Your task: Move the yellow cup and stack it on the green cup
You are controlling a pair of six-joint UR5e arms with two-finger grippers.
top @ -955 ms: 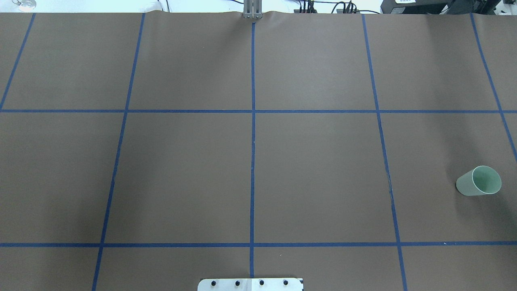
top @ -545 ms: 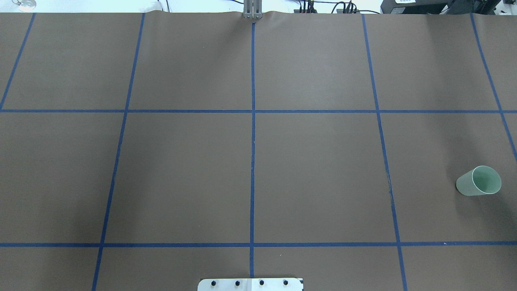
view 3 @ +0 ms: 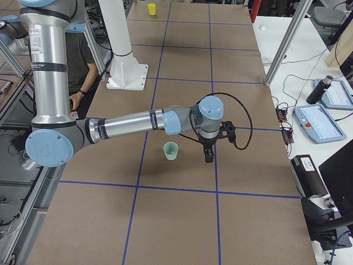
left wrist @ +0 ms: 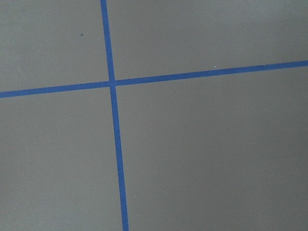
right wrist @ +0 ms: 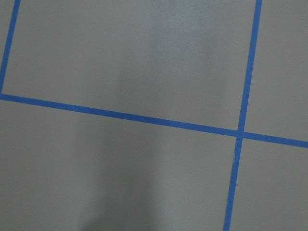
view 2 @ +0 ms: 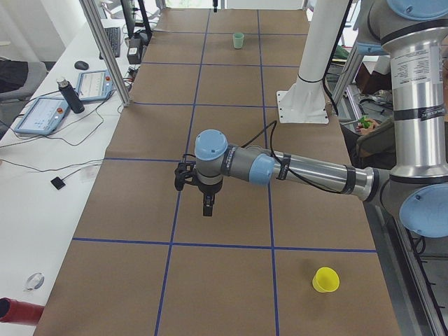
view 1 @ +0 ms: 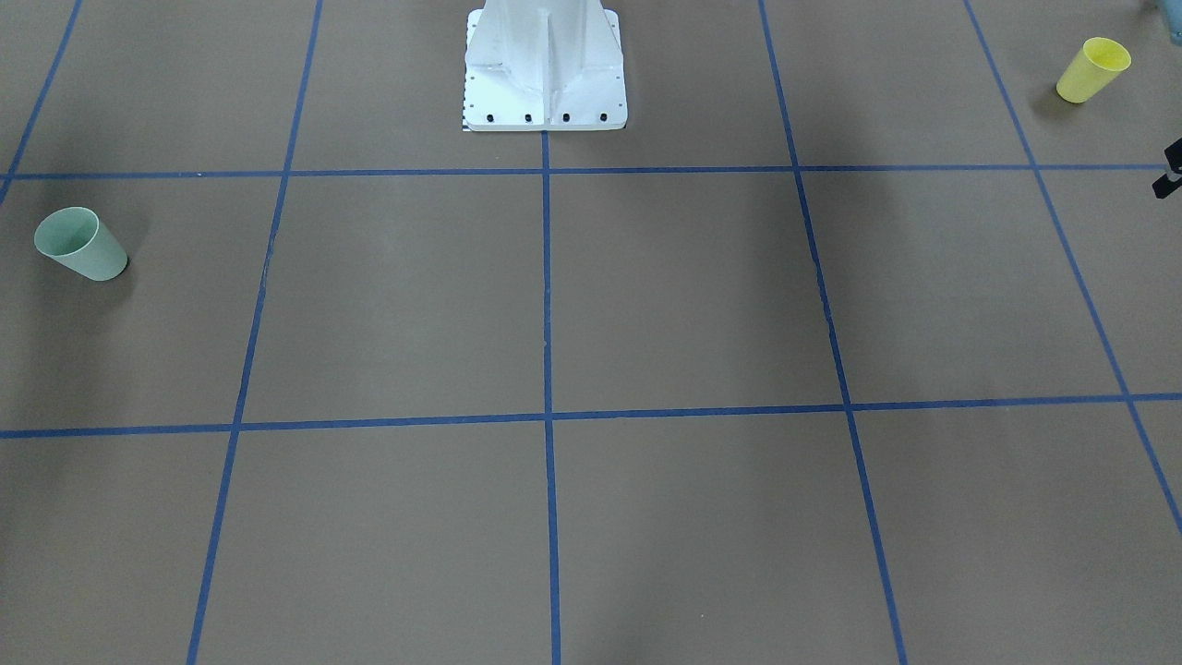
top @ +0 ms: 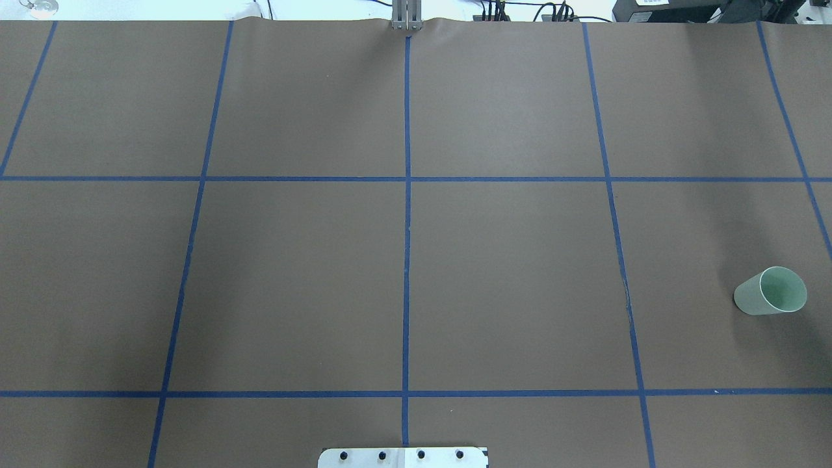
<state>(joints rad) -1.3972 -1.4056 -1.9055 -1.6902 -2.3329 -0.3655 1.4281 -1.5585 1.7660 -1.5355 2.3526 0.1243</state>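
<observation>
The stacking is not yet starting: the yellow cup [view 1: 1092, 69] is sitting at the left end of the table [top: 507, 273], well apart from the green cup [view 1: 80, 244] at the right end, while the left fingers [view 2: 207, 207] and right fingers [view 3: 208, 155] are hovering with neither cup, and I cannot tell how far open they are.

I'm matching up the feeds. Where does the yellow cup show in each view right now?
Exterior front-facing: the yellow cup is in the top right corner.
Overhead exterior: not in it.
Exterior left: low, right of centre.
Exterior right: at the top edge, left of centre.
Left wrist-mounted: not in it.
Right wrist-mounted: not in it.
Shared landmark: the white base pedestal.
</observation>
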